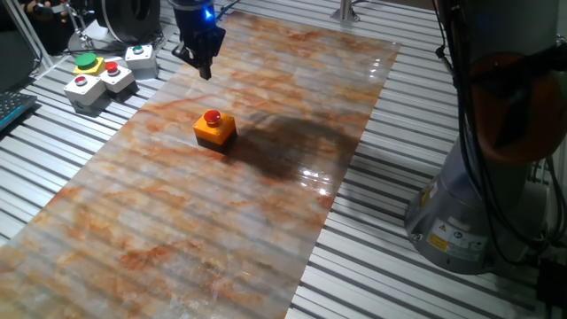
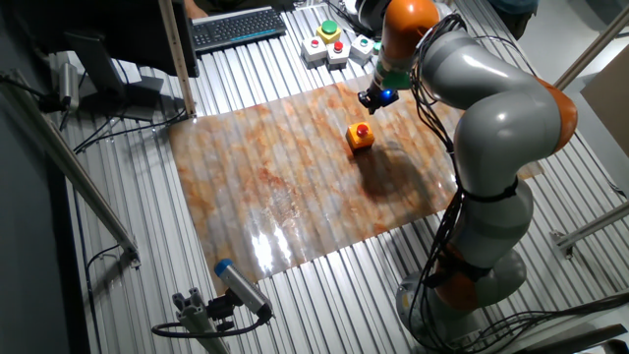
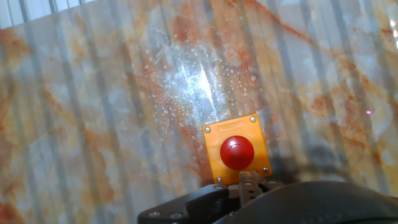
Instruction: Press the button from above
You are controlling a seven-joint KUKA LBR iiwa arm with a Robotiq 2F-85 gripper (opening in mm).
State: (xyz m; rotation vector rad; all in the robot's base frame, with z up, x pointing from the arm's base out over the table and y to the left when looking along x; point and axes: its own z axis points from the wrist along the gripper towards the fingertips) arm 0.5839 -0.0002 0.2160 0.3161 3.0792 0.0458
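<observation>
While the gripper (image 1: 205,69) is hanging above the counter (image 1: 266,248), nothing is touching the button (image 1: 213,117) yet.

Button: it is sitting on its orange base (image 1: 215,131) near the middle of the marbled mat (image 1: 177,221), standing alone.

Gripper: it is hovering up and slightly to the left of the button in one fixed view, well apart from it; in the hand view the button (image 3: 237,152) is lying low and right of centre, just above the hand's dark body. The fingers are closed, with nothing between them.

Risk, offset: if the arm is descending straight from here, it is likely landing on the mat beside the base, because the gripper is not looking lined up over the red cap.

Risk, edge hit: a partly corrected approach is likely catching the base's corner and sliding or tipping it, as the box seems to be resting loose on a smooth mat.

Risk, force: pressing too hard is probably straining the cap or scraping the mat.

Risk, glare: bright reflections on the mat are making the hand view's depth hard to judge.

Around: grey button boxes (image 1: 99,78) are sitting at the far left, off the mat; a keyboard (image 2: 239,27) is lying farther away.

In the way: nothing is standing between gripper and button.
</observation>
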